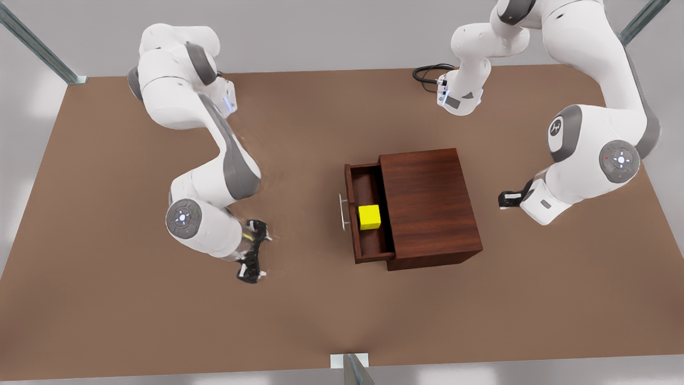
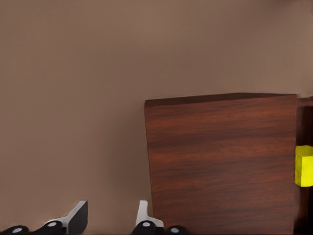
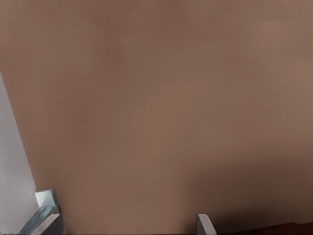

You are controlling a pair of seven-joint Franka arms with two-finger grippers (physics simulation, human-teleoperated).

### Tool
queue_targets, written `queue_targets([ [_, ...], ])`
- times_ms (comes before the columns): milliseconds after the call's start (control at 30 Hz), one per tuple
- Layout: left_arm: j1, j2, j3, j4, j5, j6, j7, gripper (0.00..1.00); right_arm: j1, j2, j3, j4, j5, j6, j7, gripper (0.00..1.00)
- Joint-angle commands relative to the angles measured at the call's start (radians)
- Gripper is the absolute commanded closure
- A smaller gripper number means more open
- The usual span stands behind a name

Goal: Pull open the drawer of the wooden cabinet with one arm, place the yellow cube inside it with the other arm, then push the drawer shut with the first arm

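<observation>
Drawer (image 1: 366, 184): pulled out of the wooden cabinet (image 1: 430, 203) toward the front view's left, its tray open to above.
Yellow cube (image 1: 369, 217): sits inside the drawer, close behind the drawer front and toward the near end; the left wrist view catches it (image 2: 304, 165) past the cabinet (image 2: 220, 161).
Step in hand: judged from this, placing is done and only the push shut is left.
Handle (image 1: 342, 212): slim silver bar on the drawer front, its long axis running near to far.
Right gripper (image 1: 252, 251): low over the table (image 1: 160, 321), to the front view's left of the handle and a little nearer, apart from it; fingers spread wide (image 3: 127, 227).
Left gripper (image 1: 508, 199): waits behind the cabinet, on the front view's right, fingers parted (image 2: 110, 218) and empty.
Key relation: the drawer front faces the right gripper, so that arm is the better placed; the push must run toward the front view's right, square to the handle.
Room: bare table lies between the right gripper and the handle; the cube sits below the drawer's rim line as far as can be told.
</observation>
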Motion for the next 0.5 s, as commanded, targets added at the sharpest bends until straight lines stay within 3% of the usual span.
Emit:
queue_targets([
  [0,-0.082,0.013,-0.001,0.017,-0.038,-0.002,-0.874,1.00,-0.129,-0.029,0.002,-0.002,-0.039,-0.235,-0.834,0.00],
  [67,-0.182,0.027,-0.003,0.059,-0.060,0.036,-1.307,1.00,-0.238,-0.075,0.010,-0.012,-0.214,-0.237,-1.360,0.00],
  [167,-0.295,0.030,-0.003,0.062,-0.057,0.100,-1.657,1.00,-0.282,-0.395,-0.040,-0.564,-0.201,-0.035,-1.977,0.00],
  [200,-0.344,0.044,-0.001,0.057,-0.045,0.103,-1.698,1.00,-0.284,-0.478,-0.039,-0.693,-0.186,0.015,-2.017,0.00],
  [300,-0.463,0.121,0.000,0.060,0.006,0.257,-2.145,1.00,-0.271,-0.474,-0.036,-0.676,-0.244,-0.076,-1.921,0.00],
  [467,-0.630,0.208,0.003,0.065,0.132,0.367,-2.463,1.00,-0.271,-0.463,-0.034,-0.672,-0.234,-0.065,-1.907,0.00],
])
